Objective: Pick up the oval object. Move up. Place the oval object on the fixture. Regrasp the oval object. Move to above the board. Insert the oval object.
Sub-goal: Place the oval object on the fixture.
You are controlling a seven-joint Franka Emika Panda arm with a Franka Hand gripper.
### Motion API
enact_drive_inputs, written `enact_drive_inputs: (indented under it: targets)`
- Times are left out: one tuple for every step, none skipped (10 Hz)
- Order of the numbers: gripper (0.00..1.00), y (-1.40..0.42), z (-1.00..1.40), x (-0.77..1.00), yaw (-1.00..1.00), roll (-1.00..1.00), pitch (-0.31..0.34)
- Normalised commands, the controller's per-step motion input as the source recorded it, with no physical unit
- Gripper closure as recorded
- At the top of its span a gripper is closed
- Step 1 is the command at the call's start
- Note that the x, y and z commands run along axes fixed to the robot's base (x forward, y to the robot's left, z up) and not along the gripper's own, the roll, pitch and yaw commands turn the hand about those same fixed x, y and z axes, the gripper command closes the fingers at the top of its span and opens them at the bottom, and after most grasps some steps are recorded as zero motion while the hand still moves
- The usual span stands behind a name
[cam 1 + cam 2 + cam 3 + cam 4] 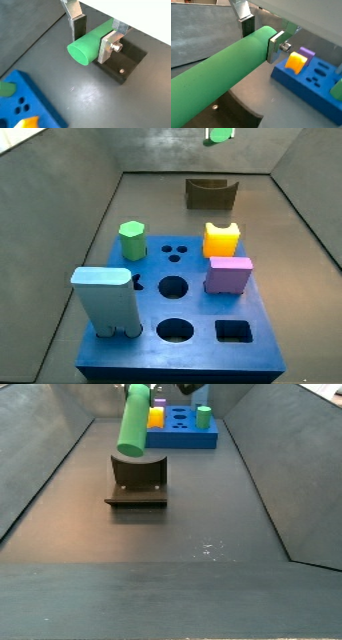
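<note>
Green rod (134, 422) is clamped between the gripper (93, 36) jaws, raised above the fixture (138, 477), clear of it. Pickup and lift appear done; placing, regrasp and insertion remain. Long axis lies near-horizontal, crossing the jaws. The board (183, 436) sits beyond.

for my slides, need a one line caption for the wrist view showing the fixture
Claw holding the green oval object above the dark fixture, blue board nearby.

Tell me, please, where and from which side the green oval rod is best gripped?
Judging by both wrist views, grip the oval rod near one end, across its rounded sides, where the pincer holds it now above the fixture; its smooth surface would likely slip otherwise.
</note>
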Motion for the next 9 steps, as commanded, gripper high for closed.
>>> enact_drive_inputs:
  targets:
    - [1.00,0.03,-0.01,0.05,0.03,-1.00,0.136]
    - [1.00,0.03,-0.02,0.07,0.00,-1.00,0.153]
    - [1.00,0.04,-0.03,0.08,-0.02,-1.00,0.172]
    - [1.00,0.04,-0.03,0.09,-0.05,-1.00,0.190]
    - [1.00,0.04,-0.02,0.08,-0.10,-1.00,0.204]
    - [1.00,0.04,-0.02,0.08,-0.14,-0.99,0.210]
    - [1.00,0.05,-0.02,0.08,-0.17,-0.81,0.177]
    - [1.00,0.05,-0.02,0.08,-0.20,-0.57,0.127]
    - [1.00,0.05,-0.03,0.08,-0.20,-0.40,0.094]
